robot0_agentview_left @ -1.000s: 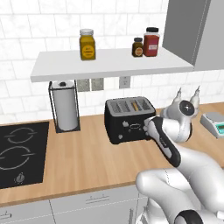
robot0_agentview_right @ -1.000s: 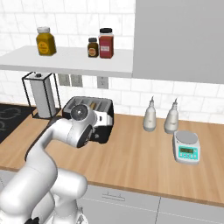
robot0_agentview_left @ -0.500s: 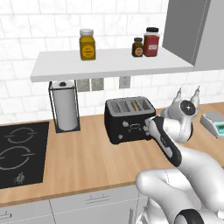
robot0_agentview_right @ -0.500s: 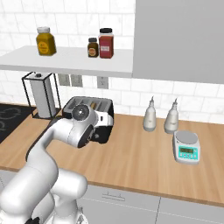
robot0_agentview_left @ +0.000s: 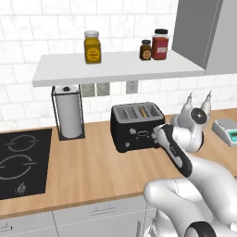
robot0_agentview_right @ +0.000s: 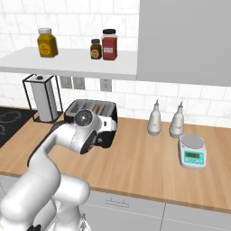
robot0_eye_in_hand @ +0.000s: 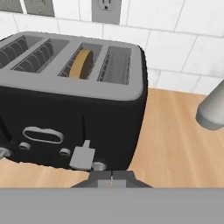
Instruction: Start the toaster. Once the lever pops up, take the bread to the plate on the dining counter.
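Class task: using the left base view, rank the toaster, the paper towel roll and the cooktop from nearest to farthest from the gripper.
1. toaster, right in front of the gripper.
2. paper towel roll, farther left by the wall.
3. cooktop, far left.

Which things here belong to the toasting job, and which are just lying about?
Job: toaster; bread sitting in its third slot; shut gripper low at the toaster's front.

Lying about: paper towel roll, three jars on the shelf, two bottles, kitchen scale, cooktop.

Matt black toaster, wood counter.
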